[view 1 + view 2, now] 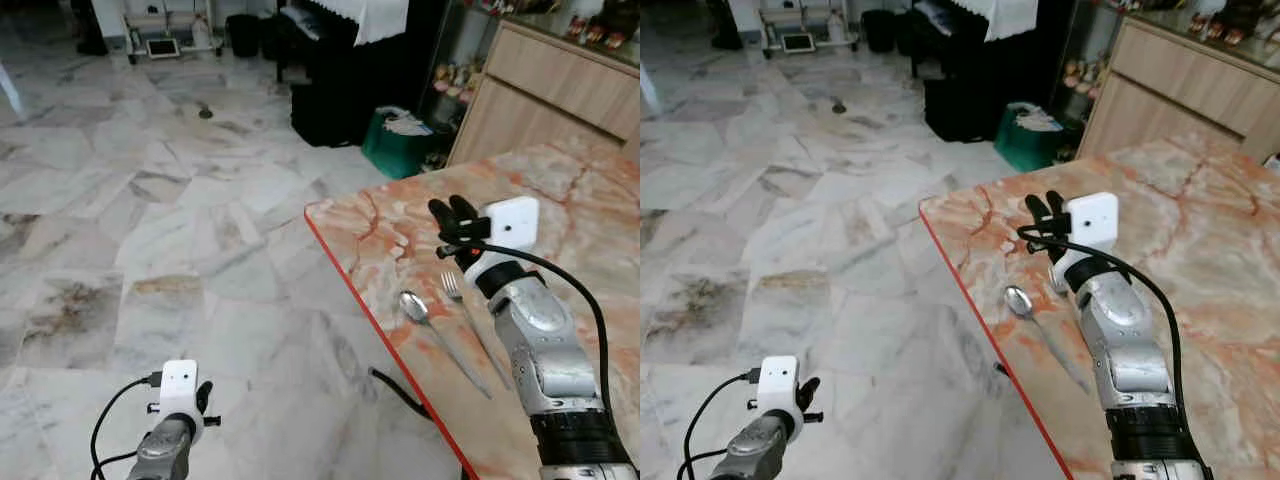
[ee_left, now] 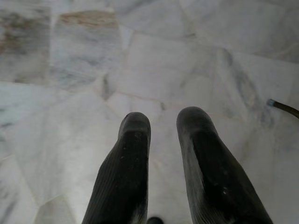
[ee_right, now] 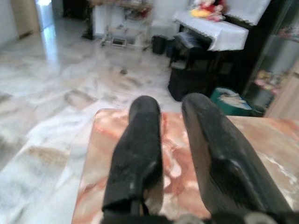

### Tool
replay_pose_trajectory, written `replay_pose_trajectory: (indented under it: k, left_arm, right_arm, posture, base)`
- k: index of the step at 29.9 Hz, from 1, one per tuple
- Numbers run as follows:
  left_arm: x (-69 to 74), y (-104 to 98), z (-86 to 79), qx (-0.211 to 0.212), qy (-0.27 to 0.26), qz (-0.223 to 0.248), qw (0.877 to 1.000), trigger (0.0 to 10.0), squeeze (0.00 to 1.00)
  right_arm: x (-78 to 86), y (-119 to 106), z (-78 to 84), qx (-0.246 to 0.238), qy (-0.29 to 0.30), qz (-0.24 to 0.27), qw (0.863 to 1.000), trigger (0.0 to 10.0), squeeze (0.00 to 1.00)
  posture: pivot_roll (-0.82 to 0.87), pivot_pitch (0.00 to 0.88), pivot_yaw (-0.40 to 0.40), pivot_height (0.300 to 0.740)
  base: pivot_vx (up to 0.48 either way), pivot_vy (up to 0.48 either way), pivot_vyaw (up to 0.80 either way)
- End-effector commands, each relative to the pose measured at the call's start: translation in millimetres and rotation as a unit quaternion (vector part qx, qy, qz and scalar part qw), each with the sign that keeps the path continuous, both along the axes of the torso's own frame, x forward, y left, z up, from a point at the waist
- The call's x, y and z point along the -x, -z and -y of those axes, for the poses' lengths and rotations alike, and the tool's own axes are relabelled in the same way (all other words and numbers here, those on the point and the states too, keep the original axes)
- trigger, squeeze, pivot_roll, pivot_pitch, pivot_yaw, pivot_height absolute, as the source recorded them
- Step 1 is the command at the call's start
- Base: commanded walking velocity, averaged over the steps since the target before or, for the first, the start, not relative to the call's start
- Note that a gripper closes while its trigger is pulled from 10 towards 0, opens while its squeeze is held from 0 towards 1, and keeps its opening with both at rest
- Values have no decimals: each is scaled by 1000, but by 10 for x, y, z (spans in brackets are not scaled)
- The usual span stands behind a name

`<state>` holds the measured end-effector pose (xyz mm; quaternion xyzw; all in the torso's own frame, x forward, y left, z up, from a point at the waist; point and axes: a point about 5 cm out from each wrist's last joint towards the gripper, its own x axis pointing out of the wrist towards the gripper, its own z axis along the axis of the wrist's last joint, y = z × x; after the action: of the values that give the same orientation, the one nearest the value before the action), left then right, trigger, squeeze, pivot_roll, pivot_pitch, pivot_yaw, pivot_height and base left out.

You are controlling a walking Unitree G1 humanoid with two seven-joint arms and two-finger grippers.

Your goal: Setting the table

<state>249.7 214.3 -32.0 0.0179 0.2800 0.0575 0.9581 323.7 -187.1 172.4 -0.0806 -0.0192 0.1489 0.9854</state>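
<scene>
Silver metal spoon and silver metal fork lie side by side near the red edge of the pink-veined marble table. Right claw hovers beyond them, empty, fingers slightly parted. Left claw hangs idle over the floor, parted. Cutlery looks placed; next likely fetching another item.

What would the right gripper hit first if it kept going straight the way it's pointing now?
Probably nothing soon: the right gripper points level over the bare marble table toward its far corner, then open floor. Depth is unclear.
</scene>
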Motion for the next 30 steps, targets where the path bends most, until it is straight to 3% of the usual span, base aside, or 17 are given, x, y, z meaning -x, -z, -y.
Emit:
replay_pose_trajectory:
  k: [1, 5, 6, 7, 11, 13, 17, 18, 20, 21, 23, 26, 30]
  left_arm:
    - [14, 11, -13, 3, -2, -5, 1000, 10000, 0]
    - [12, 11, -12, 3, 0, -6, 1000, 10000, 0]
    - [12, 12, -11, 3, 0, -7, 1000, 10000, 0]
    - [12, 13, -9, 3, 1, -8, 1000, 10000, 0]
    - [15, 16, -6, 4, 2, -9, 1000, 10000, 0]
    - [22, 21, -12, 5, 1, -11, 1000, 10000, 0]
    - [31, 30, -12, 6, 1, -13, 1000, 10000, 0]
    - [31, 30, -12, 6, 1, -13, 1000, 10000, 0]
    - [32, 31, -12, 7, -1, -13, 1000, 10000, 0]
    - [32, 31, -12, 7, -1, -13, 1000, 10000, 0]
    - [36, 35, -11, 13, -8, -13, 1000, 10000, 0]
    - [38, 38, -10, 13, -8, -15, 1000, 10000, 0]
    - [34, 35, -9, 12, -8, -15, 1000, 10000, 0]
  right_arm:
    - [37, -27, 53, 20, 0, -17, 1000, 10000, 0]
    - [145, -27, 80, 85, -54, -65, 993, 10000, 0]
    - [240, 24, 120, 137, -91, -102, 981, 10000, 0]
    - [290, 43, 161, 160, -105, -120, 974, 10000, 0]
    - [334, 54, 221, 156, -112, -143, 971, 10000, 0]
    - [378, 104, 273, 182, -110, -165, 963, 10000, 0]
    - [240, -52, 137, 110, -80, -84, 987, 10000, 0]
    - [240, -52, 137, 110, -80, -84, 987, 10000, 0]
    - [119, -131, 129, 39, -16, -53, 998, 10000, 0]
    - [119, -131, 129, 39, -16, -53, 998, 10000, 0]
    - [26, -135, 163, -22, 65, -28, 997, 10000, 0]
    - [3, -107, 96, -87, 104, -8, 991, 10000, 0]
    - [13, -40, -43, -87, 87, -10, 992, 10000, 0]
  posture:
    - [106, 0, -30, 727]
    - [100, 0, -24, 727]
    - [100, 0, -24, 727]
    - [93, 0, -21, 727]
    - [93, 0, -21, 727]
    - [92, 0, -24, 727]
    - [96, 0, -22, 727]
    - [96, 0, -22, 727]
    - [96, 0, -24, 727]
    - [96, 0, -24, 727]
    - [98, 0, -25, 727]
    - [103, 0, -28, 727]
    - [107, 0, -30, 727]
  base:
    - [0, 0, 0]
    - [0, 0, 0]
    - [0, 0, 0]
    - [0, 0, 0]
    - [0, 0, 0]
    - [0, 0, 0]
    - [0, 0, 0]
    - [0, 0, 0]
    - [0, 0, 0]
    - [0, 0, 0]
    - [0, 0, 0]
    - [0, 99, 0]
    - [0, 434, 0]
